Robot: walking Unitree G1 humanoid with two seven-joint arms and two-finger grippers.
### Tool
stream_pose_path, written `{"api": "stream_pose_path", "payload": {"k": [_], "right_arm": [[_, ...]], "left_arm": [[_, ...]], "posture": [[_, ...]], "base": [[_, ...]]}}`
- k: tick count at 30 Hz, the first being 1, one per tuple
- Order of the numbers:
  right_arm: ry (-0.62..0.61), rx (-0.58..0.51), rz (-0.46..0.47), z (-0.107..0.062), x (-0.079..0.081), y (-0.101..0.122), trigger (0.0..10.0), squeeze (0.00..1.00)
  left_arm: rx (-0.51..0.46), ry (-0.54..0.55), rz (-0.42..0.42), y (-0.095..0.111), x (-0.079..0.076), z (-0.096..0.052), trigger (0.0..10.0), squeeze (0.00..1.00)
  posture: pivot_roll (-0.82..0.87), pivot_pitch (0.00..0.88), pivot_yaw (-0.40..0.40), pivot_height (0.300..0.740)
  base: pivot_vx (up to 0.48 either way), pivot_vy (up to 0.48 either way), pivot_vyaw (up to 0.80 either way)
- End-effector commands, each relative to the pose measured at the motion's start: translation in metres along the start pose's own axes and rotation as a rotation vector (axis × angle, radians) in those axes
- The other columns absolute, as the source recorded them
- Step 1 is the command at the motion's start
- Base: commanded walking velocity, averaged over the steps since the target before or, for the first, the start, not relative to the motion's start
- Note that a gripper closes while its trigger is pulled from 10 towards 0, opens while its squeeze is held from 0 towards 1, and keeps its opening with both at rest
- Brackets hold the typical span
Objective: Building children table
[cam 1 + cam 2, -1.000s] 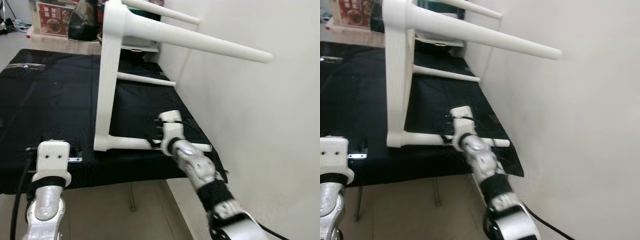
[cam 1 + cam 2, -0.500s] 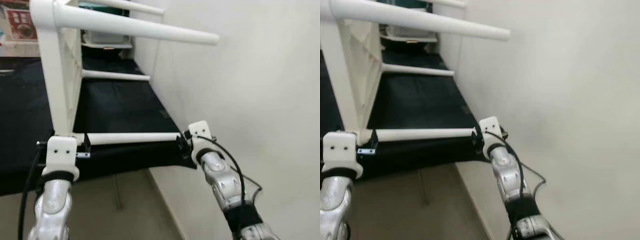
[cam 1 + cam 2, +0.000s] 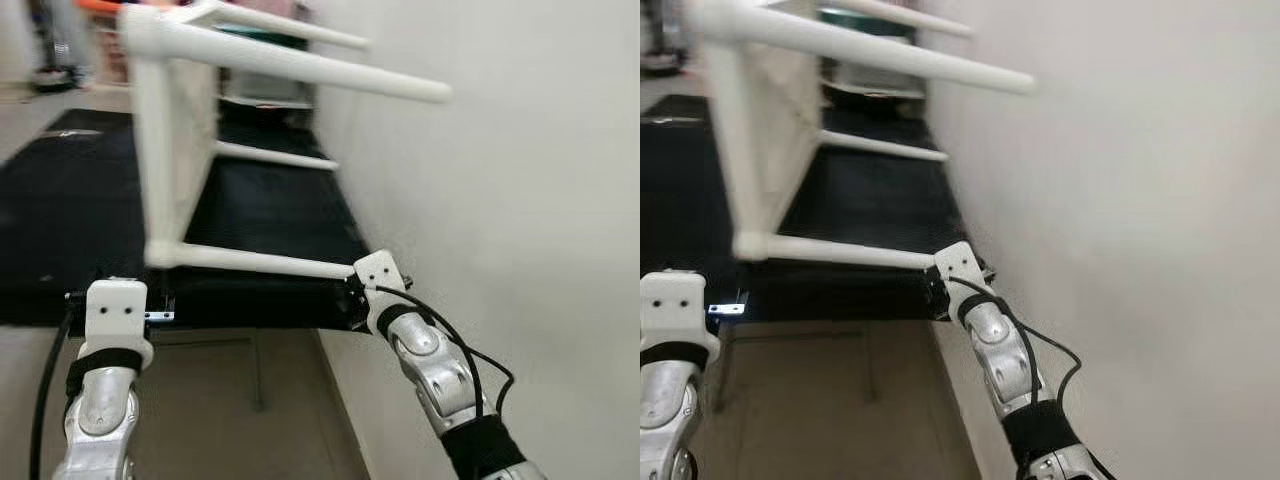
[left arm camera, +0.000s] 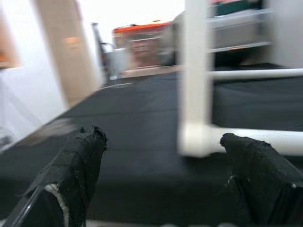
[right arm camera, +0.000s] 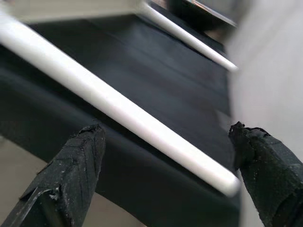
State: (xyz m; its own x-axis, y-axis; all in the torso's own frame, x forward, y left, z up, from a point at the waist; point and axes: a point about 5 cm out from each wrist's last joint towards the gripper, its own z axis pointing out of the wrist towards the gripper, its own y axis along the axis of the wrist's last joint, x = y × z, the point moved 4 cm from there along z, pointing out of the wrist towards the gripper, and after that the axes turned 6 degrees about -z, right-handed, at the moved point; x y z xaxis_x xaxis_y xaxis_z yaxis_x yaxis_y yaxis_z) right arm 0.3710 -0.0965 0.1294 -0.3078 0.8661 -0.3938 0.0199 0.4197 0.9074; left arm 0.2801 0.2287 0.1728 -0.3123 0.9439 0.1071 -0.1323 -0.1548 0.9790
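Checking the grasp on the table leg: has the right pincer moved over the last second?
Yes. The right pincer has slid outward along the lowest table leg, from about midway to the leg's free end.

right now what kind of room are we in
Probably a plain indoor work or storage room, though motion blur hides detail. A white children table lies on its side on a black-covered bench against a bare white wall, with blurred boxes behind.

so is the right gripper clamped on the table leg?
No. In the right wrist view the right gripper is open, its fingers spread either side of the leg, not touching it.
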Motion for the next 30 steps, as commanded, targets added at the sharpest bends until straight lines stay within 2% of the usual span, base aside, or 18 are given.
{"api": "stream_pose_path", "payload": {"k": [1, 9, 30], "right_arm": [[-0.013, 0.025, 0.009, -0.003, -0.006, -0.007, 10.0, 0.0], [-0.004, 0.035, 0.02, -0.008, -0.002, -0.012, 10.0, 0.0], [-0.033, 0.076, 0.063, -0.015, -0.008, -0.023, 10.0, 0.0]], "left_arm": [[0.019, -0.006, -0.02, -0.004, -0.004, 0.0, 10.0, 0.0], [0.037, -0.013, -0.03, -0.007, -0.007, 0.003, 10.0, 0.0], [0.037, -0.025, -0.04, -0.007, -0.004, 0.002, 10.0, 0.0]], "posture": [[0.12, 0.0, -0.162, 0.74], [0.12, 0.0, -0.159, 0.74], [0.11, 0.0, -0.156, 0.74]], "base": [[0.0, 0.0, 0.8], [0.0, 0.06, 0.8], [0.0, 0.48, 0.0]]}}
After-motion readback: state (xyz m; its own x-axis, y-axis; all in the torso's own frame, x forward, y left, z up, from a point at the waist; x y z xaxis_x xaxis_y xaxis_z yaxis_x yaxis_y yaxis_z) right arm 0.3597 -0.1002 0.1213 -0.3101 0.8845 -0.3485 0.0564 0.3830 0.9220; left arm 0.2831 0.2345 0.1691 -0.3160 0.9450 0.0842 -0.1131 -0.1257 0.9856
